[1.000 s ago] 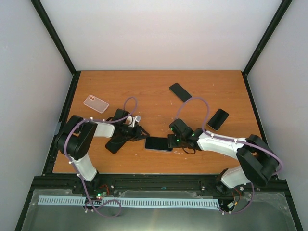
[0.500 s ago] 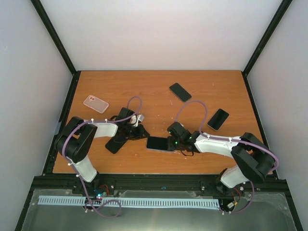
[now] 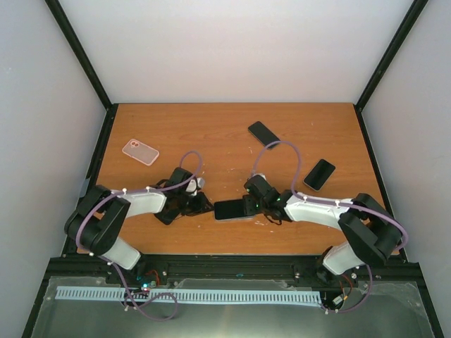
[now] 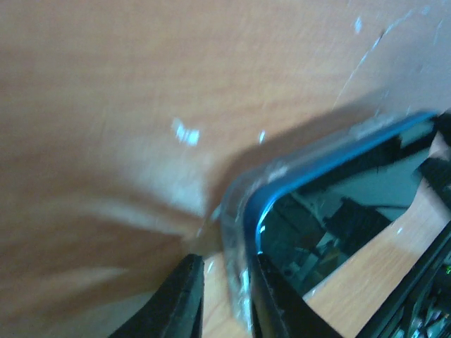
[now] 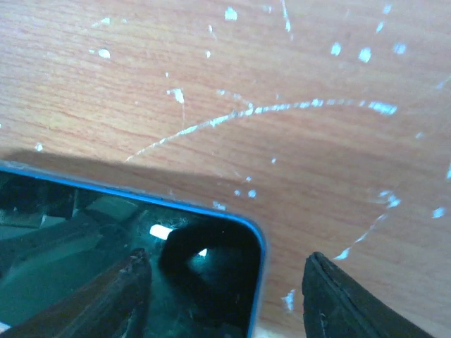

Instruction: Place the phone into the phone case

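The left gripper [image 4: 225, 267] is set low on the table [image 3: 225, 120]. Its 2 fingers [image 4: 184, 299] are drawn close together, and the clear rim of the phone case [image 4: 236, 211] is loosely between them at a corner. The phone [image 3: 232, 209], blue-edged with a dark screen, is bordered by that rim at this corner. It is laid flat near the front middle of the table, between the 2 grippers. Its other end is straddled by the right gripper [image 5: 225, 271], whose fingers [image 5: 345, 303] are spread wide. 1 is set over the screen and the other is placed apart from the phone's corner above bare wood, so nothing is grasped there.

The table is made of orange-brown wood, marked with pale scratches and flecks. A pale pink case [image 3: 140, 151] is laid at the far left. A dark flat thing [image 3: 166, 213] is partly covered by the left arm. On the right half, a dark phone [image 3: 264, 134] is laid toward the back and a second dark phone [image 3: 319, 174] nearer the right edge. The table is enclosed by plain pale walls [image 3: 239, 49] and black frame posts [image 3: 77, 53].
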Motion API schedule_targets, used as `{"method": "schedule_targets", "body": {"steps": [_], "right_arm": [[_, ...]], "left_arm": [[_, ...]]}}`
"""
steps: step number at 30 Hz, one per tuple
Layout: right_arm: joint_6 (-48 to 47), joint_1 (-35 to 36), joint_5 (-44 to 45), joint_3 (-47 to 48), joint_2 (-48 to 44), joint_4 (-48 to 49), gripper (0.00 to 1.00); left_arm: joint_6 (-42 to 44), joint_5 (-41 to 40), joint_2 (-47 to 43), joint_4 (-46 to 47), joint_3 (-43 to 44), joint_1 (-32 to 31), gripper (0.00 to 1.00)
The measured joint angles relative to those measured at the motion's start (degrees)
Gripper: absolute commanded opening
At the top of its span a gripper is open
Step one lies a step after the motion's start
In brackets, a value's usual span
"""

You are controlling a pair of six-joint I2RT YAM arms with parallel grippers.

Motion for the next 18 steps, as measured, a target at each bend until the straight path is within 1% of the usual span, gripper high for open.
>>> {"method": "schedule_targets", "body": {"steps": [2,5,7,9,13,18], "right_arm": [[-1.53,-0.24,1.42,1.68,-1.07,-2.75,0.68],[-1.25,-0.28,3.08,4.63,-4.96,-7.15,0.7],[1.09,-0.31,3.19,5.31,-8.02,-8.68,0.76],[5.84,-0.26,1.77,4.55,-11.21,-9.25,0.79],[16.17,1.11,0.24,-0.46,-14.45,-7.45,0.8],[32.35,6.27,1.44,-5.38,-14.84,-5.31,0.83]], "left_arm": [[-1.53,0.07,-2.1,-1.79,-1.57,-0.31,0.31],[-2.56,-0.35,-4.46,-4.33,-1.84,-0.52,0.38],[-2.51,-1.51,-5.11,-6.25,-0.63,-0.52,0.44],[-2.12,-2.78,-5.11,-7.69,1.73,-0.48,0.5],[0.13,-2.99,-3.48,-7.87,6.95,-0.2,0.53],[3.82,-1.4,2.34,-7.82,12.22,0.02,0.52]]}}
